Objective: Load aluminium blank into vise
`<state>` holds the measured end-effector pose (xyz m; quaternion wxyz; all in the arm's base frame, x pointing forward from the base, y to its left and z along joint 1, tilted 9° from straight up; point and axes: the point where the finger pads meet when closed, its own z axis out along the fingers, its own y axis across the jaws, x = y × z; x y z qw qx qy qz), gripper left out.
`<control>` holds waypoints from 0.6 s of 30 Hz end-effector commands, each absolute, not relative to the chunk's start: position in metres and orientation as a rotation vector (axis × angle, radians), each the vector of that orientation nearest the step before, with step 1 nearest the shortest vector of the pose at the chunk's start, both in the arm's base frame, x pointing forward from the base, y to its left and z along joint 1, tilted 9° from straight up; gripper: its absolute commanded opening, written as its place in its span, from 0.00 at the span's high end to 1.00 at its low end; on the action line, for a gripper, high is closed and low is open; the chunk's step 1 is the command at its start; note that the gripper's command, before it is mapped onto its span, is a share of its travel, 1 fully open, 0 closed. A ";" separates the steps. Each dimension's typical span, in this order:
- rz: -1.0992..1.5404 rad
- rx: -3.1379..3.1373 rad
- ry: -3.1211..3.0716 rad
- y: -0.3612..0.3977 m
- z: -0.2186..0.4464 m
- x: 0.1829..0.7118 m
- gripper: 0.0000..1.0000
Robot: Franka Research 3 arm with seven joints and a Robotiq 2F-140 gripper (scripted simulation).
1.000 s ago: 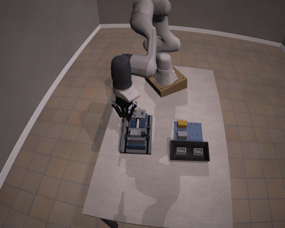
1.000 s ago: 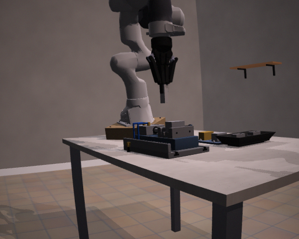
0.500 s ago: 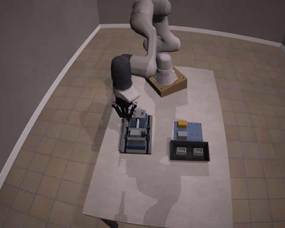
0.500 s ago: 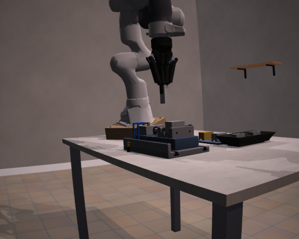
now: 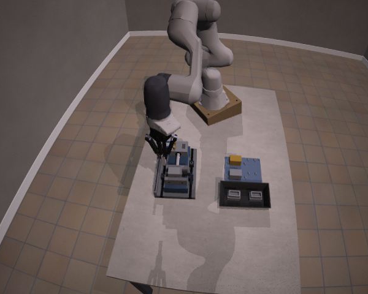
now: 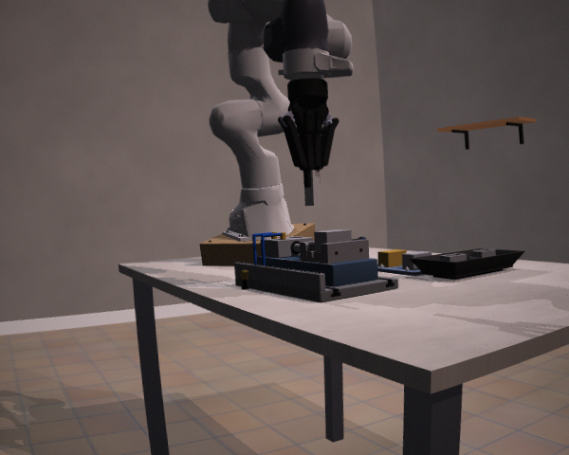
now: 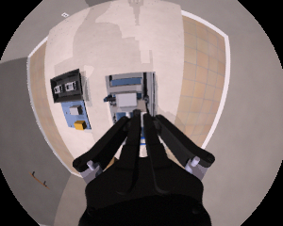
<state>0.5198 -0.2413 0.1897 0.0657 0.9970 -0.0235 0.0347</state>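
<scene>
Hand (image 6: 308, 195) hangs well above the vise (image 6: 319, 274), fingers pinched fully together, nothing between them. It points straight down over the vise's hose end, toward the side nearer the tabletop's edge.

Vise sits on the tabletop (image 6: 422, 333), blue body on a dark base; blue hoses (image 6: 261, 245) rise at the end nearer the arm's wooden pedestal (image 5: 233, 112). A grey aluminium blank (image 5: 175, 171) lies on the vise, at about mid-length; whether it sits flat on the low bars I cannot tell from here.

Well apart, across the tabletop, the blue infeed plate (image 5: 254, 167) carries a brass blank (image 5: 235, 159) at its far corner and a second aluminium blank (image 5: 235, 173) just beside it, closer to the tray. Both lie flat.

Black outfeed tray (image 5: 266, 196) butts against the plate's near edge. Two finished parts (image 5: 233, 194) (image 5: 255, 195) lie side by side on its floor, pockets up.

Wooden shelf (image 6: 486, 124) on the back wall.
</scene>
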 end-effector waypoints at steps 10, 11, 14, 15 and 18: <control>0.114 3.007 -0.070 -0.247 0.166 0.522 1.00; 0.114 3.007 -0.070 -0.247 0.166 0.522 1.00; 0.114 3.007 -0.070 -0.247 0.163 0.523 1.00; 0.114 3.007 -0.070 -0.247 0.161 0.523 1.00; 0.114 3.007 -0.070 -0.248 0.157 0.523 1.00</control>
